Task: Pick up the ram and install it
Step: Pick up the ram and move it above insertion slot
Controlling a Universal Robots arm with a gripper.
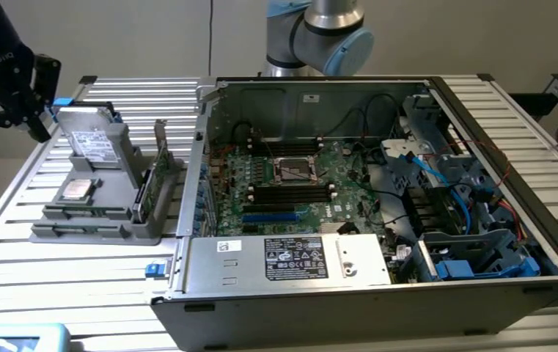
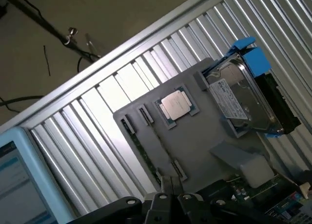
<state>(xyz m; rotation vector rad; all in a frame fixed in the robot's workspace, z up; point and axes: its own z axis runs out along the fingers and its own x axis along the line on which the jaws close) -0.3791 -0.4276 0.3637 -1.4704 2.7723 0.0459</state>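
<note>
Ram stands on edge in the grey holder, at nine o'clock from the open case in the exterior view, with the card just beside it. The gripper hangs at eleven o'clock from the holder, jaws closed and empty, apart from the ram. The risk: closed jaws coming down would strike the ram's top edge, and a skewed approach could clip the card.
</note>
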